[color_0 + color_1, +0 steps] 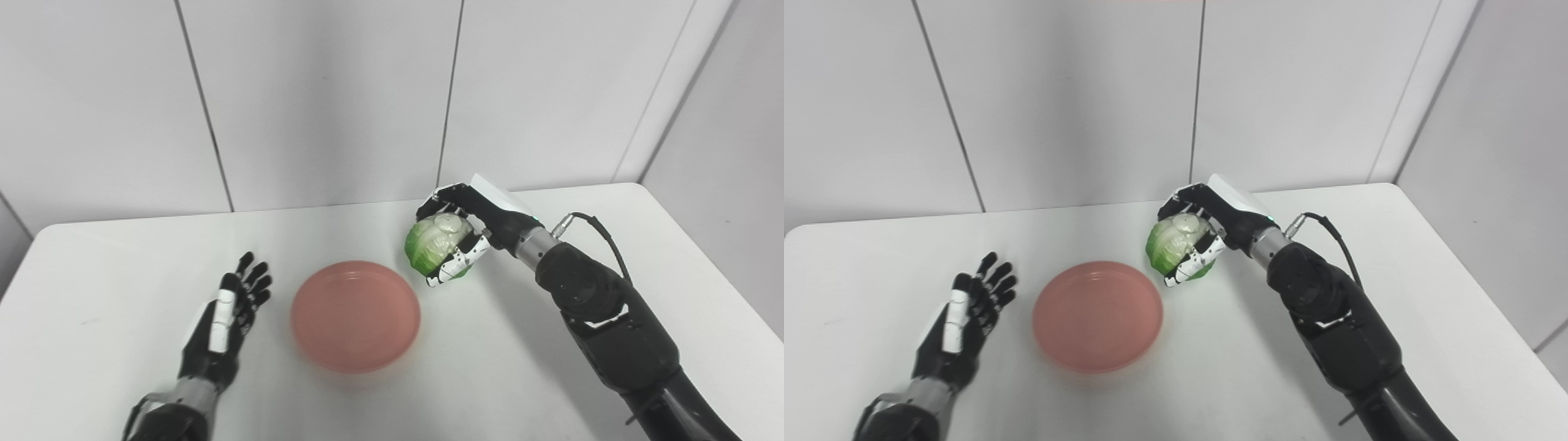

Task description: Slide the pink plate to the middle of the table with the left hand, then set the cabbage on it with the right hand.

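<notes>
Cabbage (436, 245) wrapped in right hand (467, 228), raised off the table (110, 275) at two o'clock of the plate (355, 315), just past its rim, likely mid-carry toward it. Plate empty, near mid-table, ready to receive. Left hand (229, 312) at nine o'clock, fingers spread, holding nothing, parked clear of the plate.

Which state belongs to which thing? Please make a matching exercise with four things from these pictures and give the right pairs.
Things:
1. cabbage
2. pink plate
3. left hand
4. right hand

States:
A. open, beside the plate, holding nothing
B. empty, flat on the white table
C. closed around the cabbage
D. held at the plate's far right edge

Pairs: 1-D, 2-B, 3-A, 4-C
</notes>
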Robot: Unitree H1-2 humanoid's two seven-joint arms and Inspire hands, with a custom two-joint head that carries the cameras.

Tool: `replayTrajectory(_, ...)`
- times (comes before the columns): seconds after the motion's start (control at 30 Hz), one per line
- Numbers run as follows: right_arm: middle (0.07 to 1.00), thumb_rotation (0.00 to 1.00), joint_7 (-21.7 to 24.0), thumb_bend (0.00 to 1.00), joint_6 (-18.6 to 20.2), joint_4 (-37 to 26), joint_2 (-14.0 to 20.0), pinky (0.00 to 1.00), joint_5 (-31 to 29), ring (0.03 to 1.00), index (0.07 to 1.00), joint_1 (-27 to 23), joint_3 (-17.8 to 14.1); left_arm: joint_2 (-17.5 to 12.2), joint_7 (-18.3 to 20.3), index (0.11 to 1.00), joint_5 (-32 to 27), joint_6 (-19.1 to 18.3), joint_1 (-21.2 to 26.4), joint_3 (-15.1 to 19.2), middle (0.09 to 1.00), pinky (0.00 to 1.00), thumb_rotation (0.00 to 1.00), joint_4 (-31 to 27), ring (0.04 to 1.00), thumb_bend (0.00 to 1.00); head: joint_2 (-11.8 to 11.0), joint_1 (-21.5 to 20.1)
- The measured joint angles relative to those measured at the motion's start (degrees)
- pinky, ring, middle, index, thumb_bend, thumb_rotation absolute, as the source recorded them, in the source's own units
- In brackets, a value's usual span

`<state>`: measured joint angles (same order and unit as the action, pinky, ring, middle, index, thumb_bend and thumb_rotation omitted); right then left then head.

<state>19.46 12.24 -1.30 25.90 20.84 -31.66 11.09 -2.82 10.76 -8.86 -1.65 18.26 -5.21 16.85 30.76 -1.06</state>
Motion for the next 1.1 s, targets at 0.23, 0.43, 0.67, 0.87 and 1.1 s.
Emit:
replayTrajectory(0.23, 0.464, 0.00, 0.1, 0.53, -2.8, 2.3, -4.2, 0.41, 0.1, 0.442, 0.510, -1.6, 3.3, 1.7, -1.9, 0.986, 1.4, -0.1, 0.3, -0.8, 0.965, 0.98, 1.00, 0.1, 0.970, 0.83, -0.2, 4.2)
replayTrajectory(0.43, 0.472, 0.00, 1.1, 0.53, -3.4, 5.2, -6.1, 0.42, -0.2, 0.459, 0.502, -3.2, 4.5, 2.2, -2.8, 0.981, 2.3, -0.1, 0.5, -1.3, 0.966, 0.95, 1.00, 0.1, 0.958, 0.80, 0.3, 6.9)
replayTrajectory(0.67, 0.484, 0.00, 0.9, 0.53, -6.4, 8.8, -7.8, 0.44, 1.3, 0.478, 0.488, -3.4, 6.1, 2.4, -3.6, 0.985, 3.3, -0.2, 0.7, -1.9, 0.979, 0.96, 1.00, 0.1, 0.970, 0.78, 0.5, 7.0)
replayTrajectory(0.87, 0.477, 0.00, 0.9, 0.53, -7.4, 11.3, -9.0, 0.45, 1.4, 0.478, 0.493, -3.5, 6.3, 2.7, -3.6, 0.984, 3.3, -0.2, 0.8, -2.0, 0.976, 0.97, 1.00, 0.2, 0.967, 0.79, 0.9, 7.2)
replayTrajectory(1.1, 0.472, 0.00, 1.0, 0.53, -10.0, 13.8, -9.6, 0.43, 1.4, 0.459, 0.497, -3.5, 7.0, 2.9, -4.0, 0.990, 3.7, -0.5, 0.8, -2.2, 0.980, 0.97, 1.00, 0.1, 0.973, 0.80, 1.8, 7.5)
